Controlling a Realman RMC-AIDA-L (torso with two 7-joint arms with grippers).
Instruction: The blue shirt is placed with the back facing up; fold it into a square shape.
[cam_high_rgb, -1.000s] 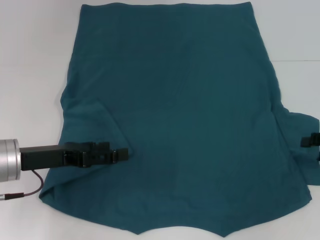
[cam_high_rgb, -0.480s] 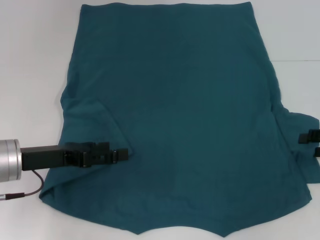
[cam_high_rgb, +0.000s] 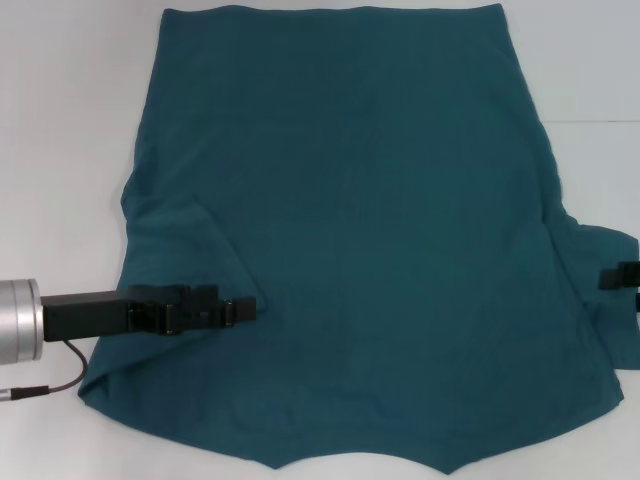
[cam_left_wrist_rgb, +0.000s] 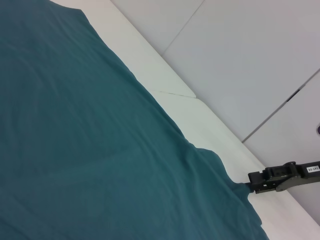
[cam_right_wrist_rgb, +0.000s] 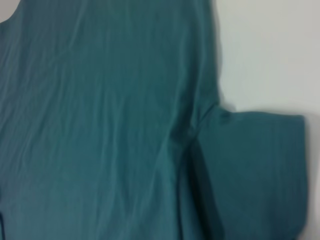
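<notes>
The blue shirt lies flat on the surface; only its left sleeve is folded in, beneath the left pincer. Right pincer meets the unfolded right sleeve. Grips: right, none; left, cannot tell.

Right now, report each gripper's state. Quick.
Left gripper: over the blue shirt near its folded-in left sleeve; open or shut cannot be told.
Right gripper: at the shirt's right sleeve edge; open.

Only one marking anywhere: a small white label on the right claw's dark body, seen from the left wrist. Printed characters too small to read. Nothing legible elsewhere.
</notes>
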